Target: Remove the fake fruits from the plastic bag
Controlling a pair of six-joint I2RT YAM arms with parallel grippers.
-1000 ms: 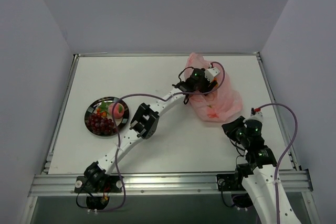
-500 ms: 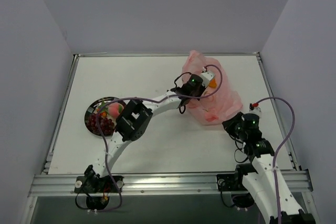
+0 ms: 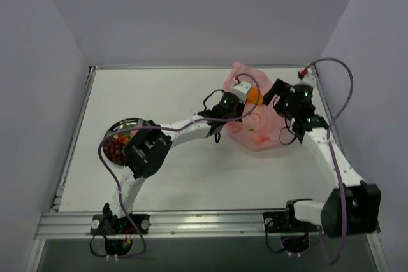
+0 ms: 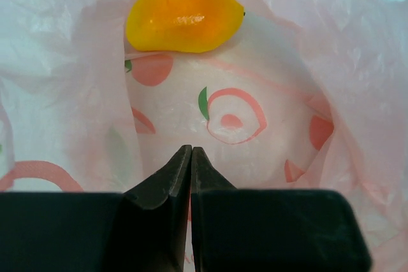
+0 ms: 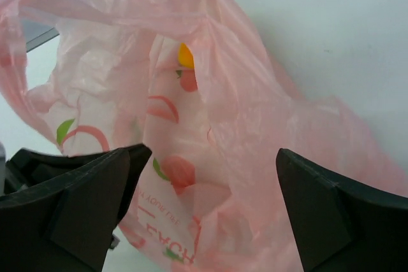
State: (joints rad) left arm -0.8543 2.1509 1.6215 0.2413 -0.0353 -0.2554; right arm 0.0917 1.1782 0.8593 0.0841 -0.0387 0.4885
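Note:
The pink plastic bag (image 3: 261, 125) lies at the table's back right, its mouth lifted. A yellow-orange fake fruit (image 4: 185, 17) rests inside it and also shows as an orange spot (image 3: 254, 95) from above. My left gripper (image 4: 191, 149) is inside the mouth, a little short of that fruit, shut, with a sliver of pink film between its jaws. Seen from above, the left gripper (image 3: 242, 98) sits at the bag's left edge. My right gripper (image 5: 213, 154) is open, its jaws wide on either side of the bag's (image 5: 217, 93) crumpled wall. From above, it (image 3: 276, 95) hangs at the bag's right.
A dark-rimmed plate (image 3: 125, 121) with dark red grapes (image 3: 115, 150) and other fruits stands at the left, partly under my left arm's elbow (image 3: 145, 151). The table's raised back edge (image 3: 191, 66) runs just behind the bag.
My right arm swung from the near right up to the bag's right side and its gripper opened. My left gripper shut and drew back slightly; its elbow moved over the plate.

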